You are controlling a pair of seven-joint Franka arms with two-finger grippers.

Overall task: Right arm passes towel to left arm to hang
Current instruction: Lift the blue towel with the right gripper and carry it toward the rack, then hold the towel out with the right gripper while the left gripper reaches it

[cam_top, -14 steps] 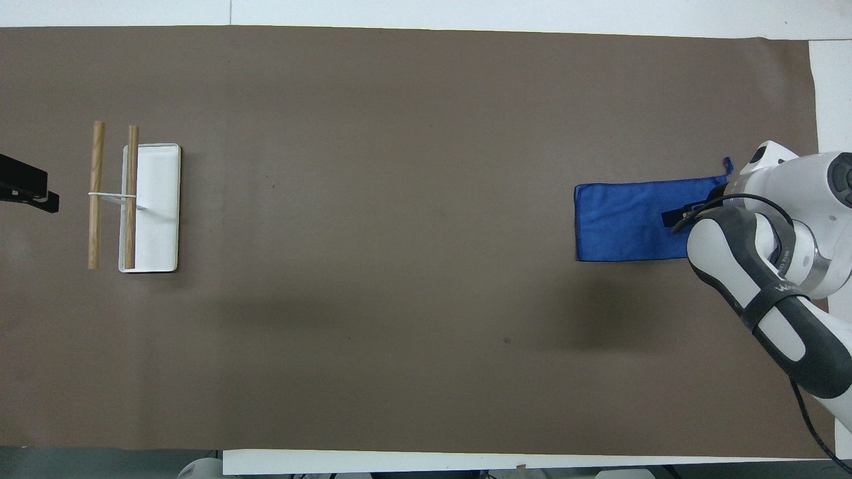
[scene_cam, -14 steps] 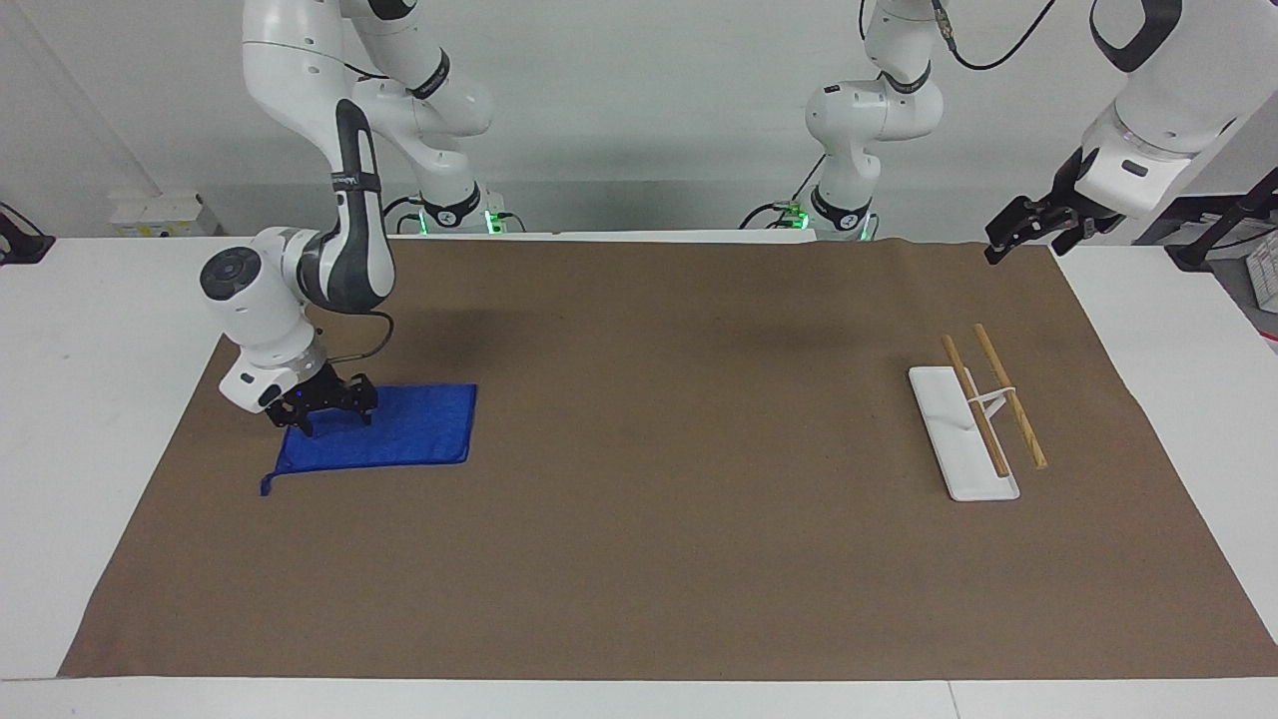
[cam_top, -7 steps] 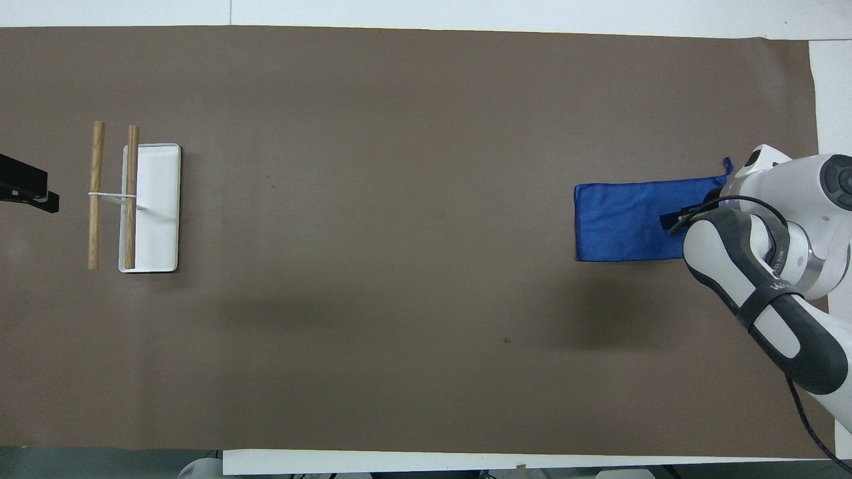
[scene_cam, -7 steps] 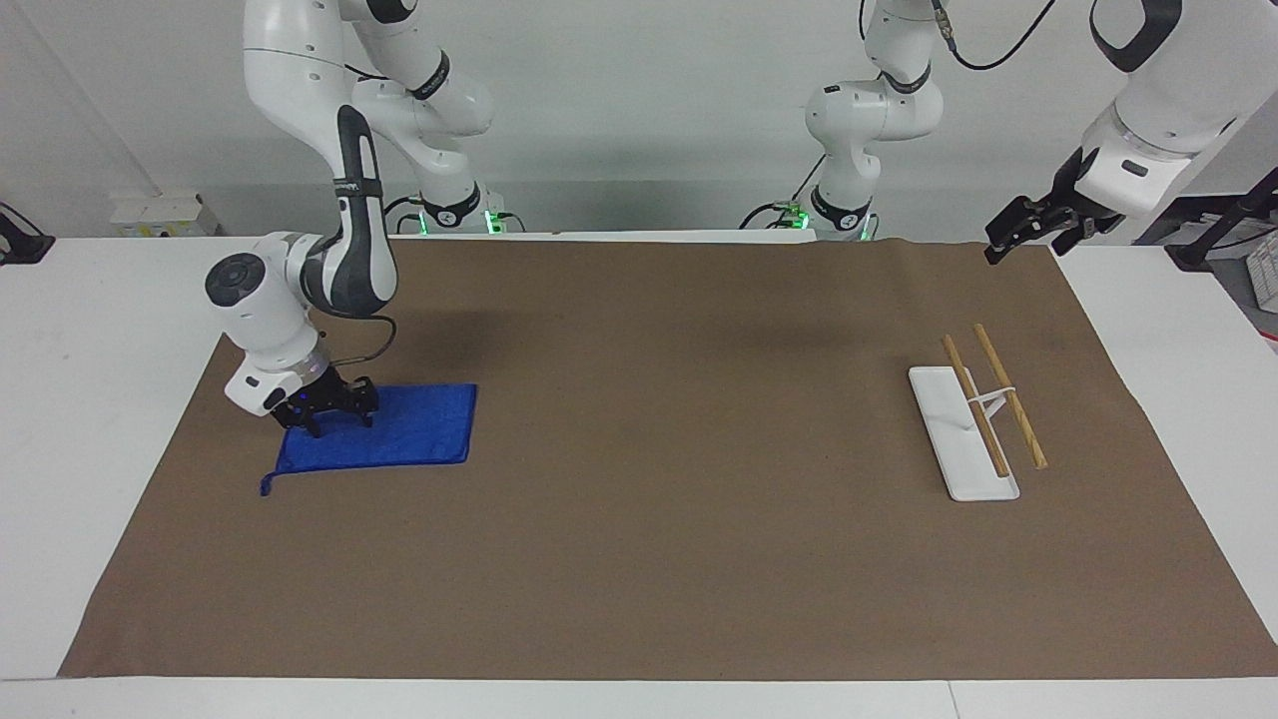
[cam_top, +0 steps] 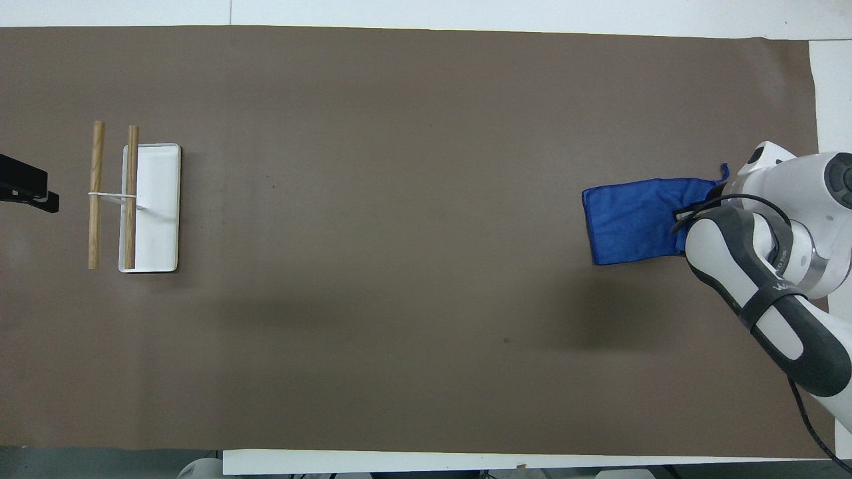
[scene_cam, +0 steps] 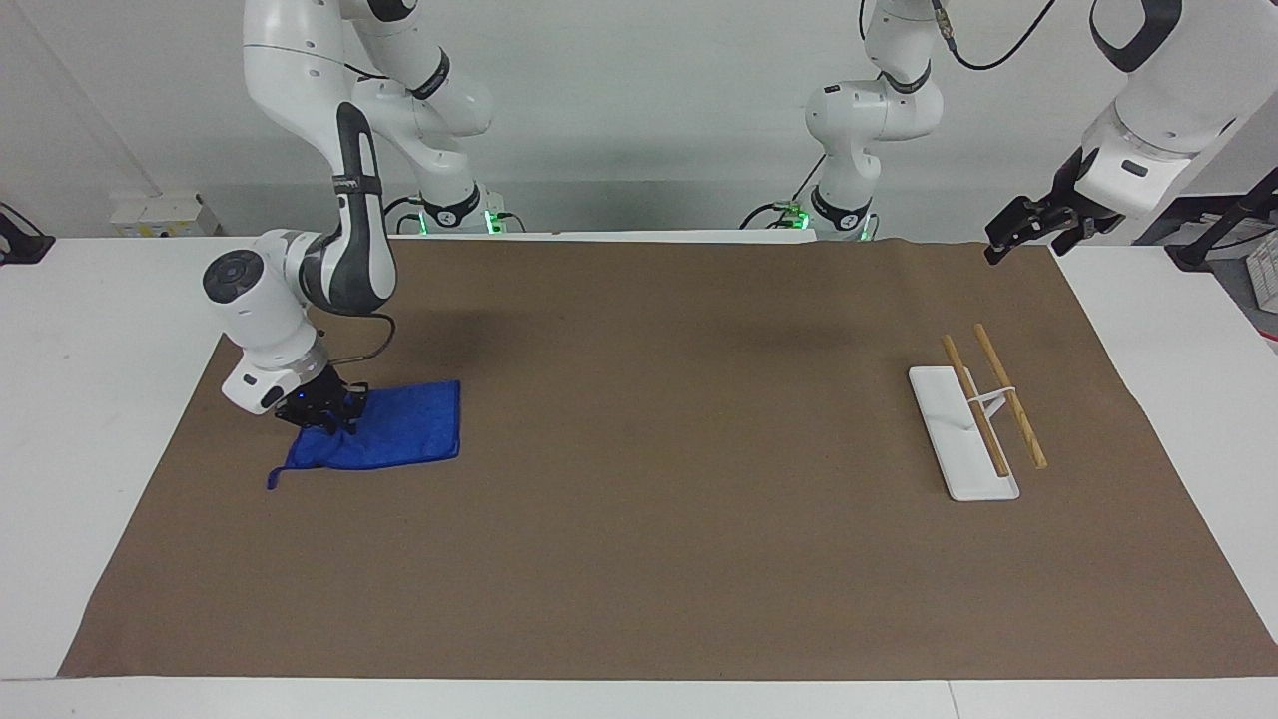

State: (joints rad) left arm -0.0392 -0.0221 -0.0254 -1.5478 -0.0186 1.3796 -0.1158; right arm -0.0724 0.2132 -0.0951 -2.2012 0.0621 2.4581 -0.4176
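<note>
Towel [scene_cam: 394, 427] now bunching as right gripper [scene_cam: 321, 409] closes on it.

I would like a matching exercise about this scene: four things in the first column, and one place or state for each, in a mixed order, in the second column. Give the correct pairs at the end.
Column one:
1. towel
2. right gripper
3. left gripper
4. white rack

Column two:
A. raised over the left arm's end of the table, waiting
B. stands on the brown mat and carries two wooden bars
C. blue, bunching at one end, lying on the mat
D. down on the end of the towel, closing on the cloth

Pairs: 1-C, 2-D, 3-A, 4-B
</note>
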